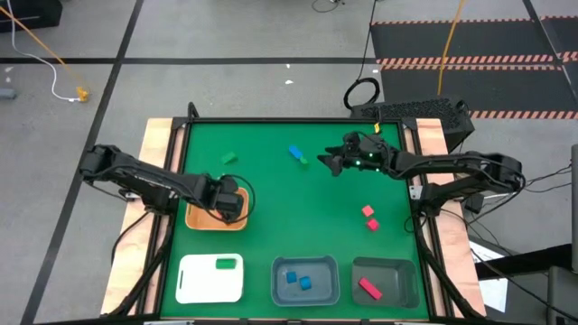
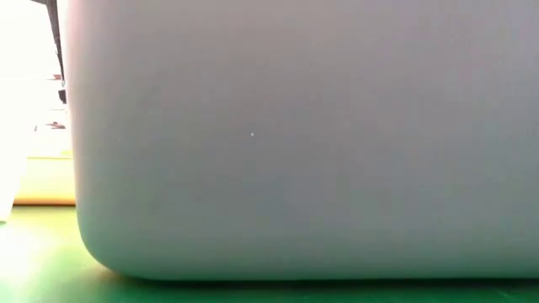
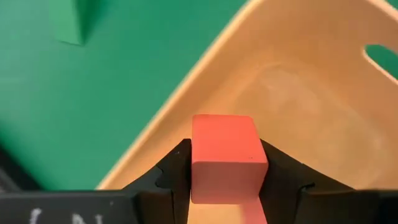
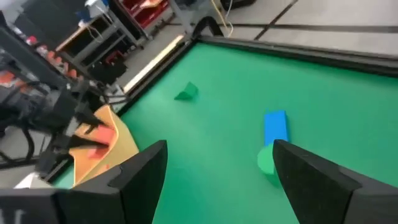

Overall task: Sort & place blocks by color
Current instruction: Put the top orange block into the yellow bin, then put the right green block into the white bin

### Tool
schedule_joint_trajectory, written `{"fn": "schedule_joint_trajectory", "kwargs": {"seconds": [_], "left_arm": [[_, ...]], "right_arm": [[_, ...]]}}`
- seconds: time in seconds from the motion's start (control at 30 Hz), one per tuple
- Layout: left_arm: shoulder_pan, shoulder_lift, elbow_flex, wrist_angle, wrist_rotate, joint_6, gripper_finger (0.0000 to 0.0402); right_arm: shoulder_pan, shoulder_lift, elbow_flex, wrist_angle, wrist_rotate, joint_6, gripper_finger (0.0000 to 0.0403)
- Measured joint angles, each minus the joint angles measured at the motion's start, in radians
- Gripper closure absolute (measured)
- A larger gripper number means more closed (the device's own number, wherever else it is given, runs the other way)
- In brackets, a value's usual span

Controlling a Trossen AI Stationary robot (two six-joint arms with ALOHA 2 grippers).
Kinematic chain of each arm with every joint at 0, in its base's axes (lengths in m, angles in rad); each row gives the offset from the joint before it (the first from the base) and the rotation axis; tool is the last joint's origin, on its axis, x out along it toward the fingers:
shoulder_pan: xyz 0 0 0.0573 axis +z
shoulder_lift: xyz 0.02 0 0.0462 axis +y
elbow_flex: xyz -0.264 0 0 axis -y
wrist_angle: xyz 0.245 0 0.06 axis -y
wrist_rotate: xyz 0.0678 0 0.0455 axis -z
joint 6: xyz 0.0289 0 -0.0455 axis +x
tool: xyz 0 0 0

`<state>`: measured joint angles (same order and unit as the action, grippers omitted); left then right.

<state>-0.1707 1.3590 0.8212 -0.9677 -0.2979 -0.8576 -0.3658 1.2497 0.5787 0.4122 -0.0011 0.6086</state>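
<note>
My left gripper (image 3: 225, 186) is clamped on a red block (image 3: 224, 155), held over the orange tray (image 1: 200, 219) at the tabletop's (image 1: 271, 194) 9 o'clock side. A green block (image 1: 228, 159) lies on the tabletop beyond the tray, toward 11 o'clock. My right gripper (image 4: 217, 171) hangs with fingers apart near 1 o'clock; just ahead of it a blue block (image 4: 275, 127) touches a green piece (image 4: 266, 160). Two red blocks (image 1: 369, 218) lie at 4 o'clock. Along the 6 o'clock edge, the white tray (image 1: 194, 287) holds one green block, the middle tray (image 1: 282, 291) two blue, the grey tray (image 1: 397, 278) one red.
</note>
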Motion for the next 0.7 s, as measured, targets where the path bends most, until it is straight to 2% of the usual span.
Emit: {"fn": "schedule_joint_trajectory", "kwargs": {"seconds": [0.07,0.13,0.33,0.47,0.7], "left_arm": [[0.000,0.000,-0.017,0.036,0.015,-0.012,0.0263],[0.000,0.000,-0.027,0.039,0.017,-0.033,0.0246],[0.000,0.000,-0.027,0.046,0.020,-0.046,0.0148],[0.000,0.000,-0.027,0.046,0.062,-0.012,0.0100],[0.000,0.000,0.025,0.044,0.085,0.068,0.0055]], "right_arm": [[0.008,0.026,0.000,0.006,-0.002,0.018,0.0122],[0.020,0.062,0.000,0.010,-0.008,0.032,0.0122],[0.035,0.171,-0.001,0.051,0.004,0.058,0.0122],[0.037,0.232,-0.001,0.115,0.005,0.064,0.0122],[0.072,0.329,-0.001,0.194,0.122,0.055,0.0122]]}}
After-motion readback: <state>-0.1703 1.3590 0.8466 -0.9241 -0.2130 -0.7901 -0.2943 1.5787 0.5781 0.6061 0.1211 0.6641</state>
